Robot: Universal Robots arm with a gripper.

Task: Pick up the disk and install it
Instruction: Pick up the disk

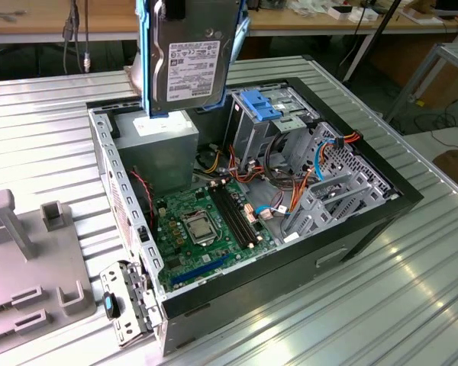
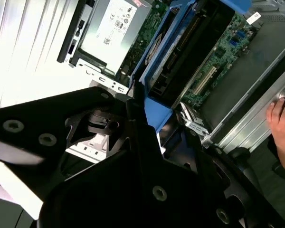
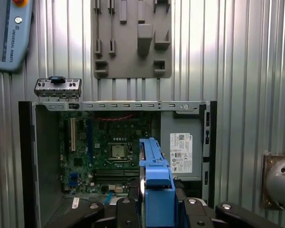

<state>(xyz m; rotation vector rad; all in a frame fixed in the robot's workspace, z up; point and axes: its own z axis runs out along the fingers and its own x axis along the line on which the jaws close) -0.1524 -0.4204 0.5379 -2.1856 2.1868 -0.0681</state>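
Fingers (image 3: pixel 126 213) clamped on the disk (image 1: pixel 189 65), which hangs upright between them, above the open computer case (image 1: pixel 305 274). Case lies below the fingers on a ribbed metal tabletop (image 1: pixel 46 130). Grey fixture plate (image 3: pixel 131 38) sits beside the case, and wooden benches (image 1: pixel 30 23) stand behind.

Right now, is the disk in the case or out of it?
Out. The tool holds the disk upright above the open case, not seated in the drive cage.
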